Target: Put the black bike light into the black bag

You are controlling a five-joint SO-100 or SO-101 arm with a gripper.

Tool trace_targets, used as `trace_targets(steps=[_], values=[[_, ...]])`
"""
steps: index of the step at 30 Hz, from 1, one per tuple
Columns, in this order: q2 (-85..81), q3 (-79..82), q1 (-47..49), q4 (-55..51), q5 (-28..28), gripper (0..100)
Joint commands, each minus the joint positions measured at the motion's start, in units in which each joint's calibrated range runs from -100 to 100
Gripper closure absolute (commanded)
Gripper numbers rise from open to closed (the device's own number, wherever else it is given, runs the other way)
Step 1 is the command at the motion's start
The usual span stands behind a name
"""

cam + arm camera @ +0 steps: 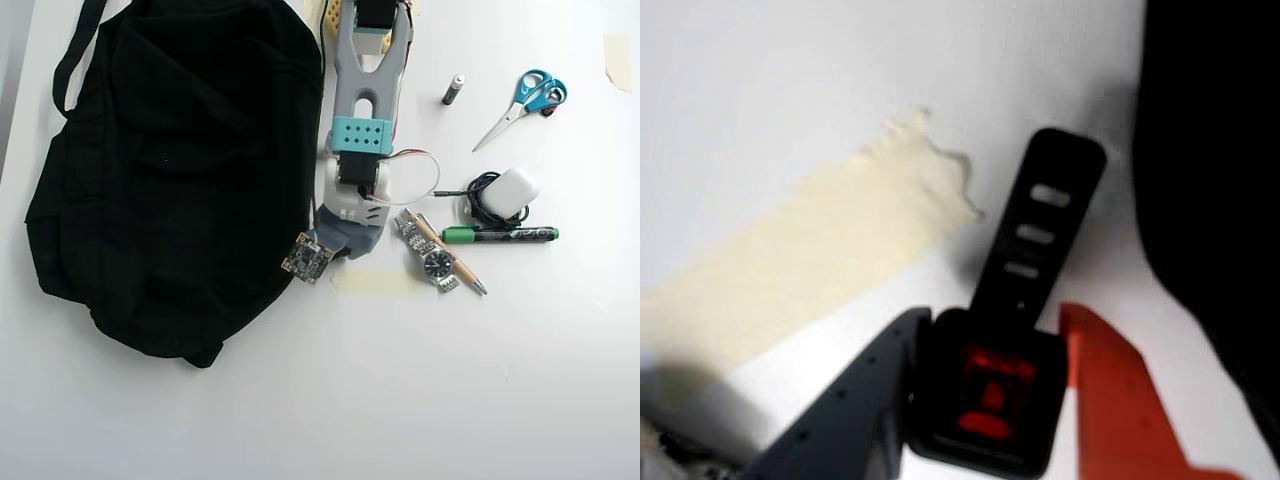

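Red lens of the bike light (990,395) sits between the pincer (985,400) fingers, grey one touching, orange one just beside; grip likely closed on it. Strap points away over white surface (790,90), beside tape (810,245). Black bag (1210,190) near, at wrist view's right.

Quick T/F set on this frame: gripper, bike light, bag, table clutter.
1. The gripper has the black bike light between its fingers. True.
2. The bike light is already inside the black bag. False: it is held in the gripper above the white table beside the bag.
3. The wrist view shows a strip of pale tape on the table left of the light. True.
4. The scissors have red handles. False: they are blue.
5. A wristwatch lies right of the arm in the overhead view. True.
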State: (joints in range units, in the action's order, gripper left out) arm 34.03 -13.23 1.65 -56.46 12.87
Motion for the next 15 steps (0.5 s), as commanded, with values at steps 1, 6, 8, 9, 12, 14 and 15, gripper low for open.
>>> trace_targets(steps=[1, 6, 8, 9, 12, 14, 15], values=[[-1.75, -3.31, 1.12, -0.31, -0.44, 98], [-2.41, -4.12, 1.49, -0.39, -0.49, 98], [-3.32, -4.92, 1.49, -1.25, -1.39, 98], [-3.65, -5.37, 1.42, -1.94, -1.60, 98], [-4.82, -8.61, 1.42, -6.08, -1.80, 98], [-5.73, -10.85, 1.42, -8.66, -1.80, 98], [-6.23, -12.02, 1.42, -10.04, -1.86, 98]])
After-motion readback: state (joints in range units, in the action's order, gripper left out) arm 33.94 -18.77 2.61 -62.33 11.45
